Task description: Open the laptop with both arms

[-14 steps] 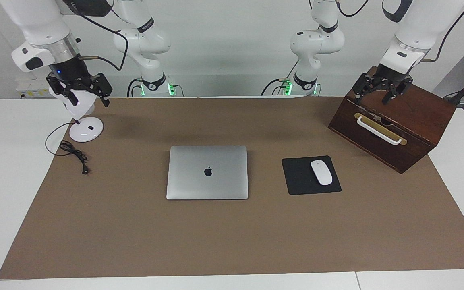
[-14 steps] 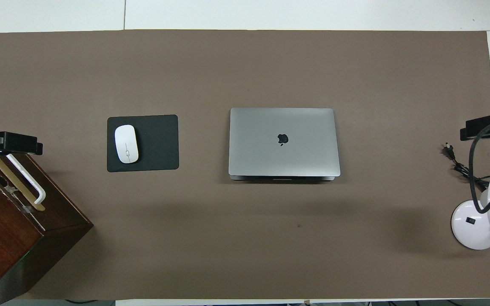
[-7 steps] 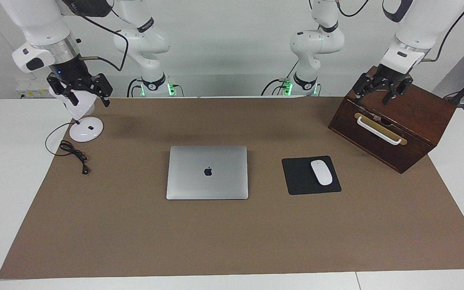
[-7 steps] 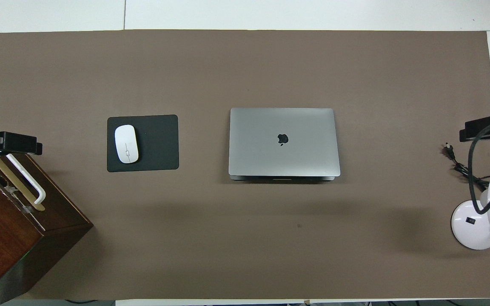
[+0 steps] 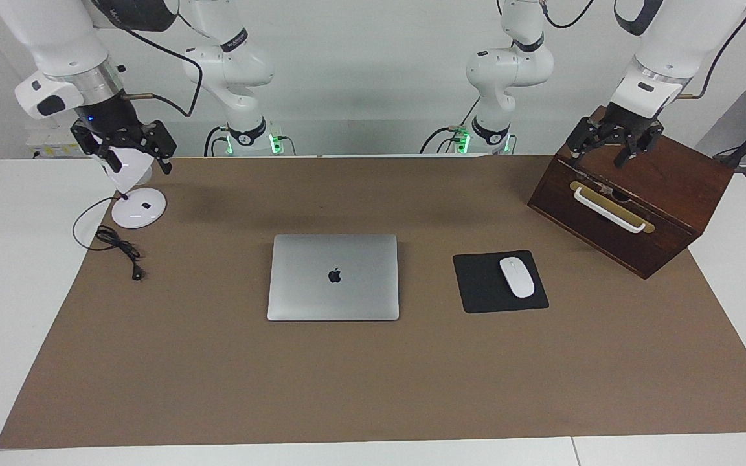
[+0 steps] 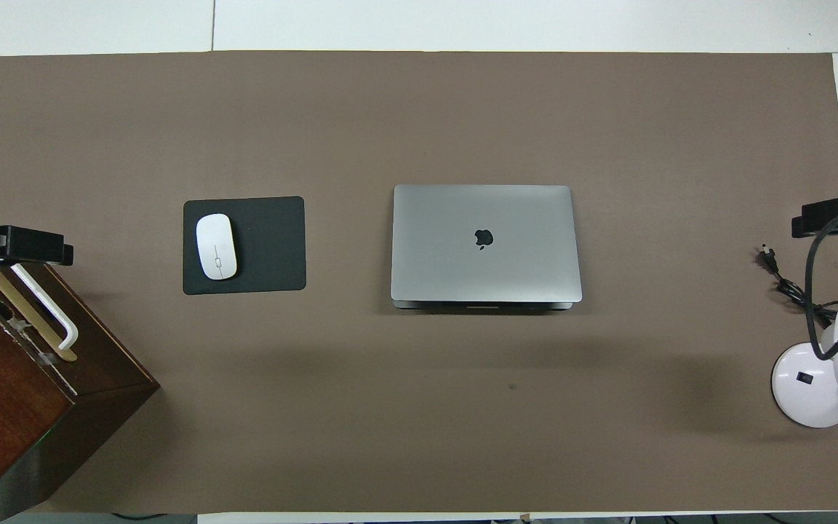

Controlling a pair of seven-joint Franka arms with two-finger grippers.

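The silver-grey laptop (image 5: pixel 333 277) lies shut and flat in the middle of the brown mat, apple logo up; it also shows in the overhead view (image 6: pixel 484 244). My left gripper (image 5: pixel 609 154) hangs open and empty over the top of the wooden box, away from the laptop; its tip shows in the overhead view (image 6: pixel 15 244). My right gripper (image 5: pixel 133 156) hangs open and empty over the white lamp at the right arm's end of the table; it also shows in the overhead view (image 6: pixel 833 216). Neither gripper touches the laptop.
A black mouse pad (image 5: pixel 480 291) with a white mouse (image 5: pixel 517 277) lies beside the laptop toward the left arm's end. A dark wooden box (image 5: pixel 645 213) with a white handle stands there too. A white lamp (image 5: pixel 138 208) and black cable (image 5: pixel 117 246) lie at the right arm's end.
My right gripper has shifted slightly toward the right arm's end of the table. The left gripper and the laptop have not moved.
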